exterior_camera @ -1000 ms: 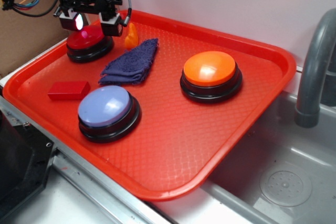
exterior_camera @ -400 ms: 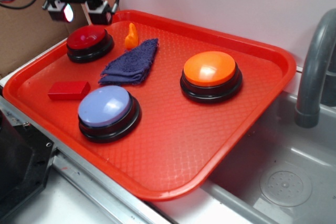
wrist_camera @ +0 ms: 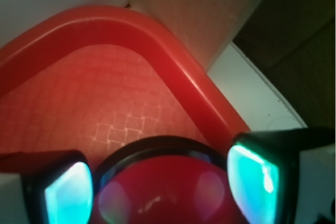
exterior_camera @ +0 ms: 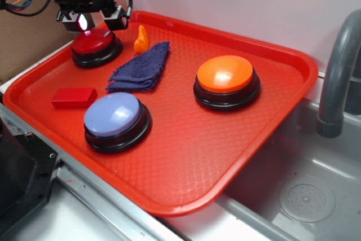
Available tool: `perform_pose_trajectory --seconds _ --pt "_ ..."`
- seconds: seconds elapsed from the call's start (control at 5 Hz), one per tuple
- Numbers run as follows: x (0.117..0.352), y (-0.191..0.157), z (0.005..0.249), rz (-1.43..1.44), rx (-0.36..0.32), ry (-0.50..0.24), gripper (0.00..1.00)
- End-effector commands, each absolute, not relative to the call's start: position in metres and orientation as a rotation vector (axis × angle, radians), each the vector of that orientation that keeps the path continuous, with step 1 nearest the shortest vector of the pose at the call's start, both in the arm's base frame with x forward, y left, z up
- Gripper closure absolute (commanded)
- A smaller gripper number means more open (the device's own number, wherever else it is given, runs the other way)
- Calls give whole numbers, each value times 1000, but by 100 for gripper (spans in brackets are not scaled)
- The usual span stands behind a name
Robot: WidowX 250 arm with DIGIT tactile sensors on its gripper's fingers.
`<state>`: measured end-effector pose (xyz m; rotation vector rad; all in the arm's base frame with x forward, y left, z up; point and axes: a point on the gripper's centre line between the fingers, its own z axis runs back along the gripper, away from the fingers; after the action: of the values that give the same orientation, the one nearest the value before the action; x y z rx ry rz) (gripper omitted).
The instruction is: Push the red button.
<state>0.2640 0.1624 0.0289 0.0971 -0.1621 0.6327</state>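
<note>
The red button [exterior_camera: 95, 43], a glossy dark-red dome on a black base, sits in the far left corner of the red tray [exterior_camera: 186, 156]. My gripper [exterior_camera: 93, 22] hangs just above its far edge, open, with a glowing pad on each side. In the wrist view the red button [wrist_camera: 173, 192] fills the gap between the two lit fingers [wrist_camera: 254, 177], under the gripper [wrist_camera: 163, 184]. Whether the fingers touch the dome cannot be told.
On the tray are a lilac-blue button [exterior_camera: 115, 114], an orange button [exterior_camera: 225, 77], a folded blue cloth [exterior_camera: 141, 66], a flat red block [exterior_camera: 73, 97] and a small orange piece [exterior_camera: 141, 39]. A sink with a grey faucet [exterior_camera: 338, 77] lies to the right. Cardboard [exterior_camera: 22, 32] stands behind.
A second ago the gripper was low over the red button. It then rose up and left, clear of the button, and has now come back down over the button's far side.
</note>
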Motion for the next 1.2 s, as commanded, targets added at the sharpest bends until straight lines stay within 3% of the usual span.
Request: perform_pose_trajectory --seconds 0.0,0.4,1.0 --pt "256 140 75 578 179 -187 0" --pt "258 136 118 600 199 -204 0" --pt "229 113 140 585 109 -222 0"
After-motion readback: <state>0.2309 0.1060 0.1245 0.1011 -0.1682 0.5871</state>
